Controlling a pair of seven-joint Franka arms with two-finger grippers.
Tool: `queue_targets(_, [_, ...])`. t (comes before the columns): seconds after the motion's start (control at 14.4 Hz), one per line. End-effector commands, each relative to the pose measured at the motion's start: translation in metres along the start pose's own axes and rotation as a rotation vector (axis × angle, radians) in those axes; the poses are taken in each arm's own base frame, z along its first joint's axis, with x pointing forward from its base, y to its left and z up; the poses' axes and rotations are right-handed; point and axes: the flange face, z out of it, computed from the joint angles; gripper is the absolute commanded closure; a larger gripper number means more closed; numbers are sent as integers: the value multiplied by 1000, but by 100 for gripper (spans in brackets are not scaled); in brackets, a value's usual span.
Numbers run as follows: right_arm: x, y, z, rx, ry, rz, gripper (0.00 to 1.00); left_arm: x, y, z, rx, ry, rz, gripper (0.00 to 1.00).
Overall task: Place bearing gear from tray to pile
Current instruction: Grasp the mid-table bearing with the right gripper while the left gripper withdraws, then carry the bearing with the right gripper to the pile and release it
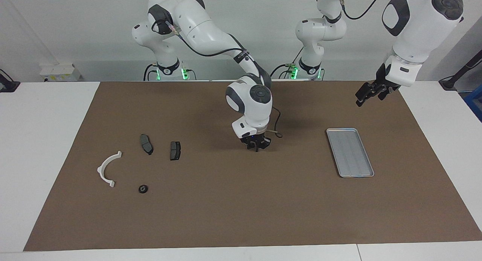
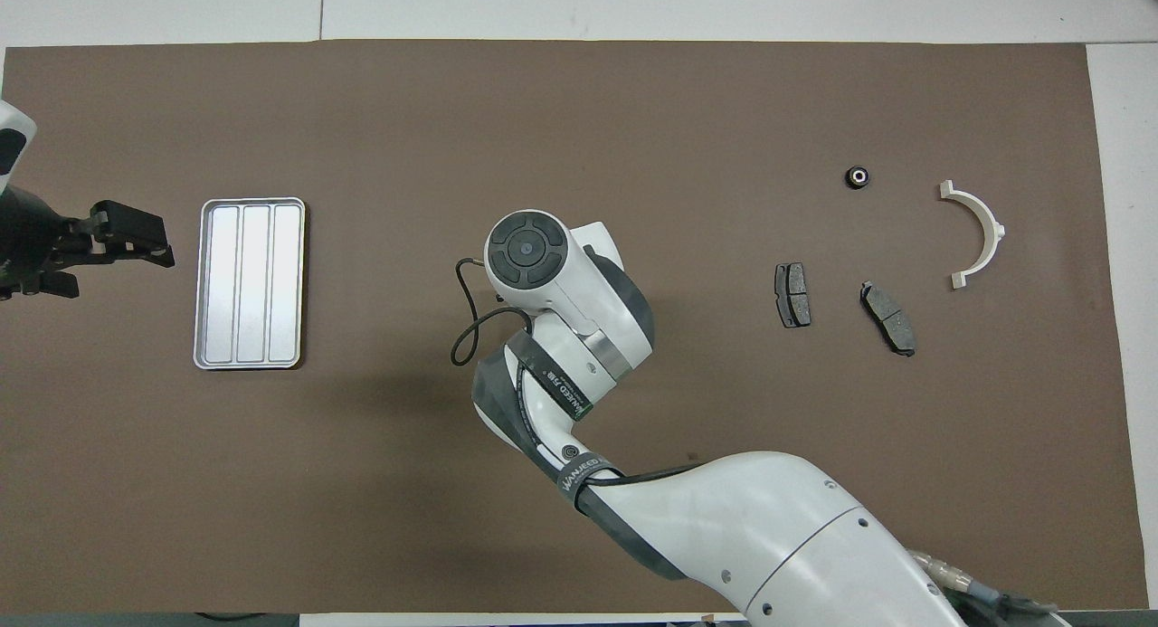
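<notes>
The brown mat covers most of the table, and places here are given from the tray. The right arm reaches to the middle of the mat, its gripper pointing straight down, low over bare mat well toward the right arm's end from the tray; whether its fingers are spread or pressed together cannot be told. The left gripper hangs in the air over the mat's edge, just past the tray toward the left arm's end; its fingers are spread wide. The tray lies flat with its long axis running roughly from nearer the robots to farther from them, and its ridged floor holds nothing. The pile lies well apart from the tray toward the right arm's end: the white half-ring, its open side facing the tray, and two dark brake pads. The bearing gear, small, dark and round, lies on the mat beside these parts, farther from the robots than the pads.
</notes>
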Motion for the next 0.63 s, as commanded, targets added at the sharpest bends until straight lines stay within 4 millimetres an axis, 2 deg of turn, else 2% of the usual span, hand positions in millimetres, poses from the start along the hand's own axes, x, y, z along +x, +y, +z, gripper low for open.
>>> queue_targets(0.0, [3,7,7,-17,-13,22,100,-2,1,0,10,-8,7,0])
queue_targets(0.42, [4,8,6,-27,-16,19,100,-2,1,0,10,-8,7,0])
queue_targets(0.56, [19,13,-10,-56,-35,7,100,-2,1,0,10,-8,9,0])
